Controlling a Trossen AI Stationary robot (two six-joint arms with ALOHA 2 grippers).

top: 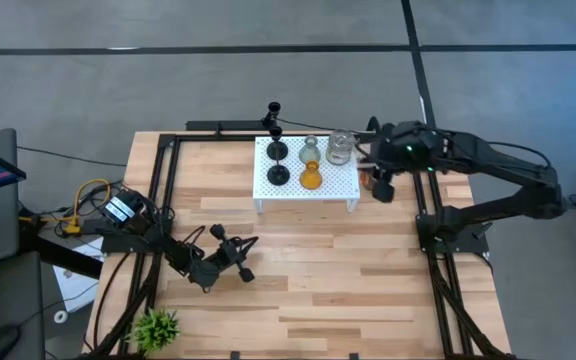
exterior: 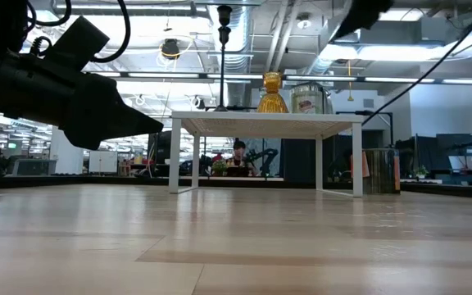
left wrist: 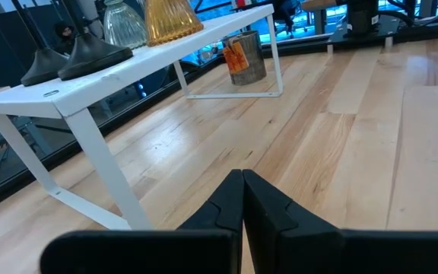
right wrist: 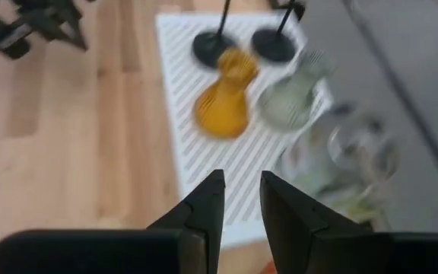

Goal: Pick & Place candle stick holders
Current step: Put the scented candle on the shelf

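Holders all on the white rack (top: 343,190), right gripper (top: 381,190) empty beside it.

4 holders stood on the rack at the table's far side: 2 black holders (top: 279,175) with slim stems toward its left, an amber holder (top: 311,178) near the front middle, a pale-green holder (top: 310,150) behind it, plus a clear glass (top: 340,147) at the right end. The right gripper hung just off the rack's right end, above a small orange can (left wrist: 245,57), its fingers (right wrist: 207,202) a narrow gap apart and holding nothing. The left gripper (top: 243,258) rested near the table's near-left, fingers (left wrist: 268,205) pressed together, empty. Judged from this, a placing step looked complete or a fresh pick about to start; the next move would need the right gripper opened wider and lined up over 1 holder.
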